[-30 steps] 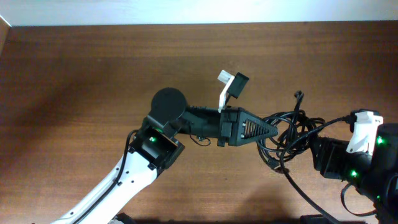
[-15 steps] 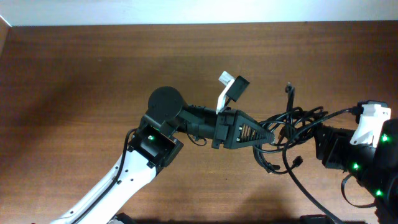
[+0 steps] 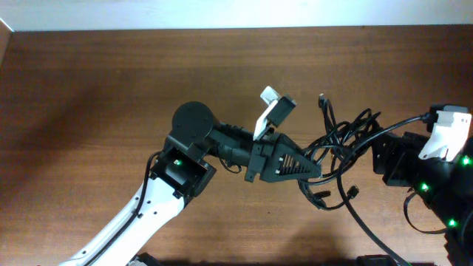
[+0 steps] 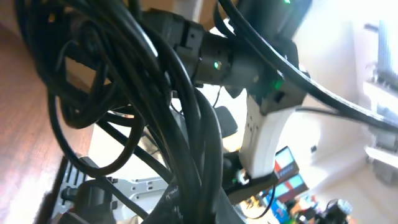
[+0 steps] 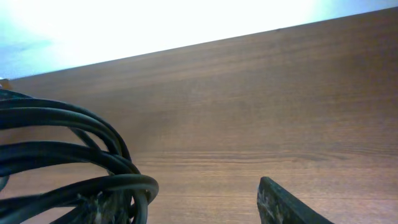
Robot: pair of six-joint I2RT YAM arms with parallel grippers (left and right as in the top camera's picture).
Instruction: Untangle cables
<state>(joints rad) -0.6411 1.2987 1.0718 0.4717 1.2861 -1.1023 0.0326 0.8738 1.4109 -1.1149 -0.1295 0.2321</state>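
Note:
The cables (image 3: 341, 140) are a tangle of thin black cords held up between my two arms at the right of the table. My left gripper (image 3: 316, 171) reaches in from the left and is shut on the tangle's lower left side. In the left wrist view the cables (image 4: 186, 124) run thickly down into the left gripper (image 4: 199, 208). My right gripper (image 3: 375, 151) sits at the tangle's right side. In the right wrist view the right gripper (image 5: 186, 196) is open, with loops of the cables (image 5: 81, 155) draped over its left finger and its right finger (image 5: 283, 208) bare.
The brown wooden table (image 3: 89, 89) ends at a pale wall along the top. One plug end (image 3: 323, 97) sticks up above the tangle and loose ends (image 3: 353, 191) dangle below it. My right arm's own thick cable (image 3: 369, 229) trails to the front edge.
The left gripper has drawn back and toward the front with the cables while the right arm rose and shifted toward the back. The tangle spread wider, its top plug end swung left, and the right jaws opened further.

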